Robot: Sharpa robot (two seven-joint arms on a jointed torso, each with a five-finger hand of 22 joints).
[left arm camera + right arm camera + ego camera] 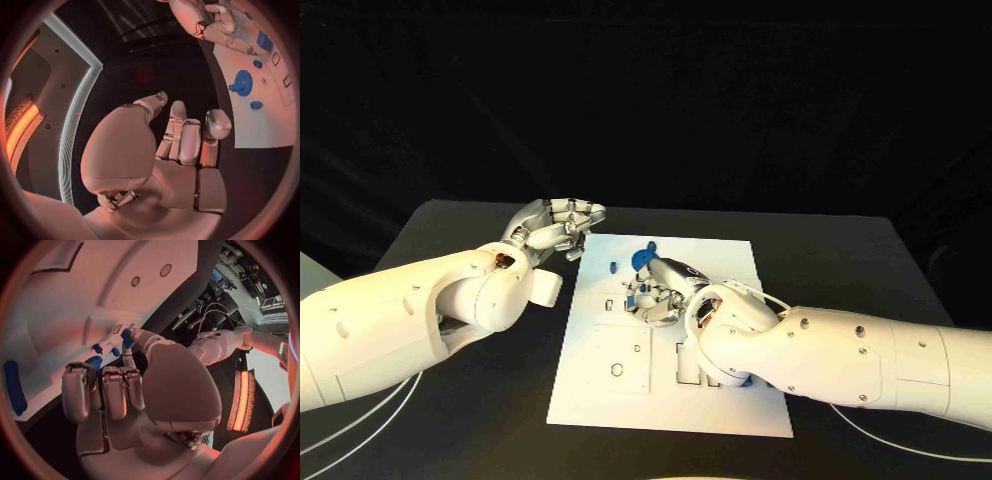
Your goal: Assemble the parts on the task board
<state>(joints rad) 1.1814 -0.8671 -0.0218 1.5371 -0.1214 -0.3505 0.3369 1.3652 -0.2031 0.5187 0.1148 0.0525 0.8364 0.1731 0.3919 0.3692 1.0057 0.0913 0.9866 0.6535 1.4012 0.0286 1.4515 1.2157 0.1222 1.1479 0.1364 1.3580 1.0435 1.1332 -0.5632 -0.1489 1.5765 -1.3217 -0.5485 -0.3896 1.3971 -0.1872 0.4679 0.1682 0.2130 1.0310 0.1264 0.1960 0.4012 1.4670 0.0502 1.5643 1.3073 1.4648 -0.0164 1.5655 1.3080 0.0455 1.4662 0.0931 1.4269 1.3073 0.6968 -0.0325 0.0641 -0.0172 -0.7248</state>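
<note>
The white task board (610,385) lies in the middle of the black table. My right hand (664,296) is bent down over the board's middle, and its thumb and a finger pinch a small blue part (127,336). Just beyond it a round blue part (640,261) stands on the board, also seen as the round blue part (242,82), with smaller blue parts (256,105) close by. My left hand (561,224) hovers over the table beside the board's far left corner and holds nothing; its fingers (187,135) lie side by side.
A long blue piece (15,387) lies on the board beside my right hand. Another blue piece (734,379) peeks out under my right forearm. Cutouts (620,369) mark the board's near half. Black table (848,260) surrounds the board.
</note>
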